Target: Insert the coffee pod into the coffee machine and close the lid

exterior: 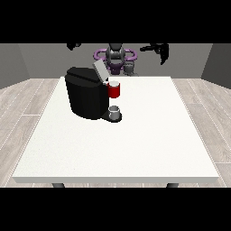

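Setting: bare indoor test room, lab-like. Evidence: large white table at frame centre; pale wood-plank floor at left and right edges; plain grey walls across the upper frame; humanoid robot standing behind the table, top centre.

Matt black coffee machine on smooth white table.

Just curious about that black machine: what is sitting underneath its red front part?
Under the red holder of the coffee machine a small grey cup stands on the machine's dark base plate. What the cup holds cannot be seen, nor whether a pod is inside the holder.
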